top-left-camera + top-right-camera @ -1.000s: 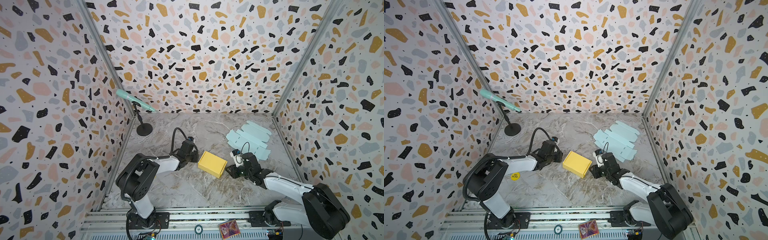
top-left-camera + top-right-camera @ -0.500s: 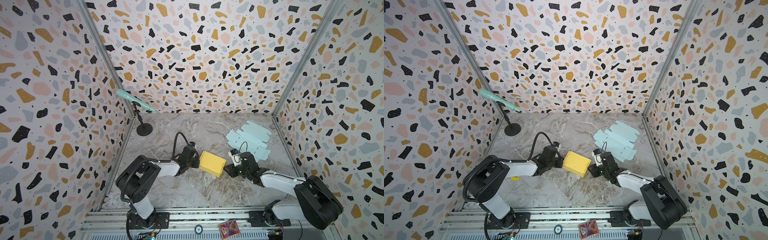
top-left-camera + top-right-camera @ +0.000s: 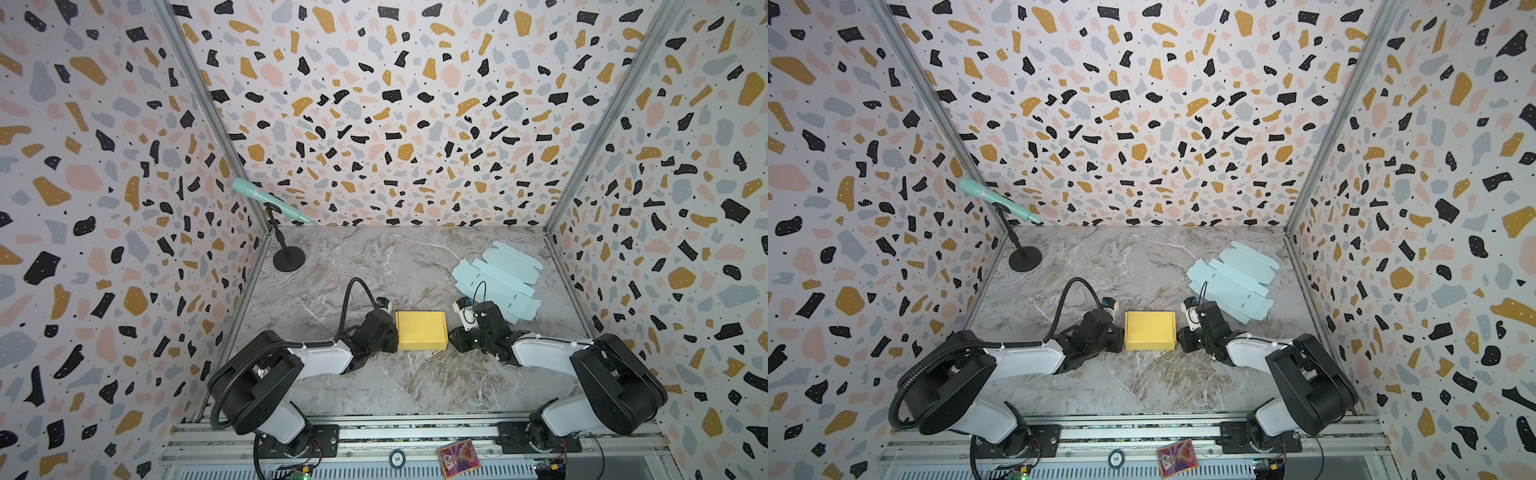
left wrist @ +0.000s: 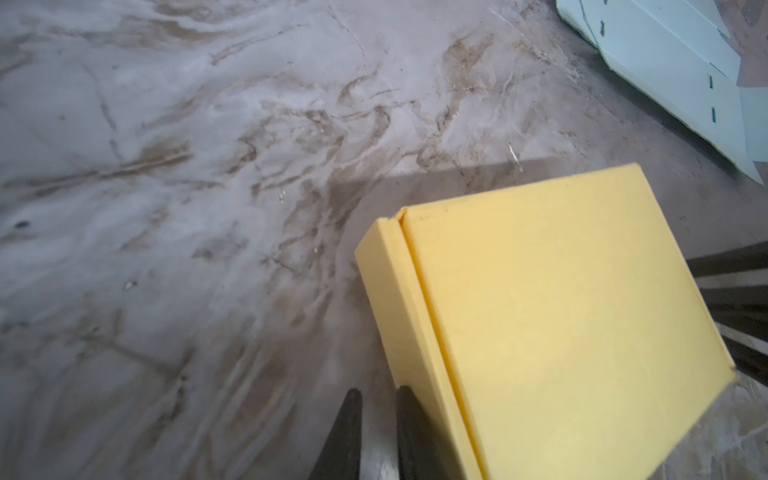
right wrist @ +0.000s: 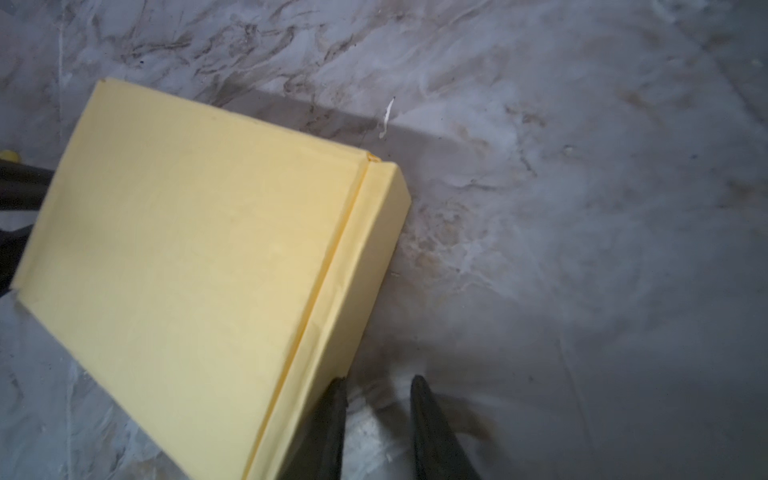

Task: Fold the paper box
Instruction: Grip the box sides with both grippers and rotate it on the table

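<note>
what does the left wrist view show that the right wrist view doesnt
Only the left wrist view: the pale blue flat blanks, plus the yellow box wall beside the left pincer, whose tips stand slightly apart. Only the right wrist view: the opposite box wall, beside the right pincer, tips wider apart over the marble table. Both: the box's closed top, the table, a white scrap near the box.

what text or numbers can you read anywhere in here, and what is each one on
"50": on the round badge on the front rail; small, so it only seems to read that.
Colourful card beside it: printed, too blurred to read.
Yellow paper box and pale blue box blanks: no print visible.
</note>
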You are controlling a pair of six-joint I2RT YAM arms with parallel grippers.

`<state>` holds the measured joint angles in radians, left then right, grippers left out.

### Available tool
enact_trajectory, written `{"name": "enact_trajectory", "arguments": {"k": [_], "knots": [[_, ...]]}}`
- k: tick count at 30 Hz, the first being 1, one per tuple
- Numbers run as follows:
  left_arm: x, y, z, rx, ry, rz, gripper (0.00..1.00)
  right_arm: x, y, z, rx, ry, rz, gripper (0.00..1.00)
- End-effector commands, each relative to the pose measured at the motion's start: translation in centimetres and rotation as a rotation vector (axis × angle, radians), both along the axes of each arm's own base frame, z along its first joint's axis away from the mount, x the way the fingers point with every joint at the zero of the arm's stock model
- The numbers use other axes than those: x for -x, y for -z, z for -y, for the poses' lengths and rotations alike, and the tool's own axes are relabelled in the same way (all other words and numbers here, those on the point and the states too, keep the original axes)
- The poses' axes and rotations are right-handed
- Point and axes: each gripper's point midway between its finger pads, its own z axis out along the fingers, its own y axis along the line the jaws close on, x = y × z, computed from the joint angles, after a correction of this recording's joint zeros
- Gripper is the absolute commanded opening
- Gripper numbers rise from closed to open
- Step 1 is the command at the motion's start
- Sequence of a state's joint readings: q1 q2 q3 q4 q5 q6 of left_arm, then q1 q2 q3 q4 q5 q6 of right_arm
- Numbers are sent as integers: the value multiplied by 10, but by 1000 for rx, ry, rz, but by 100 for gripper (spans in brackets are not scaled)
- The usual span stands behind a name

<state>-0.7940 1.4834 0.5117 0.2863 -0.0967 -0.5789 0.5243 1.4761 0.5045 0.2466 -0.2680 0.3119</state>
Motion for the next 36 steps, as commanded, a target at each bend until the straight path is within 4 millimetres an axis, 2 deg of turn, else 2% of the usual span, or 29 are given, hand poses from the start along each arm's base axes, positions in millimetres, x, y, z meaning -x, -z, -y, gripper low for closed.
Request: {"name": "enact_trajectory", "arguments": {"k": [1, 6, 12, 15, 19, 22, 26, 29, 36], "knots": [[21, -12, 23, 82, 38, 17, 20, -18, -23, -23, -39, -66, 75, 29], [52, -6, 31, 73, 75, -5, 21, -34, -22, -35, -10, -104, 91, 29], [80, -13, 38, 96, 128, -19, 24, -45, -24, -60, -4, -163, 113, 29], [93, -24, 43, 127, 179, -3, 25, -51, -24, -70, -8, -182, 114, 29], [101, -27, 38, 114, 194, -20, 26, -65, -26, -68, 24, -162, 141, 29], [101, -28, 29, 83, 182, -19, 27, -75, -37, -58, 36, -130, 172, 32], [89, -50, 16, 60, 132, 35, 27, -76, -55, -42, 44, -90, 212, 33], [70, -59, -3, 47, 75, 45, 27, -60, -56, -37, 33, -95, 200, 33], [37, -58, -48, 28, -66, 58, 26, -11, -49, -40, 40, -122, 165, 31]]}}
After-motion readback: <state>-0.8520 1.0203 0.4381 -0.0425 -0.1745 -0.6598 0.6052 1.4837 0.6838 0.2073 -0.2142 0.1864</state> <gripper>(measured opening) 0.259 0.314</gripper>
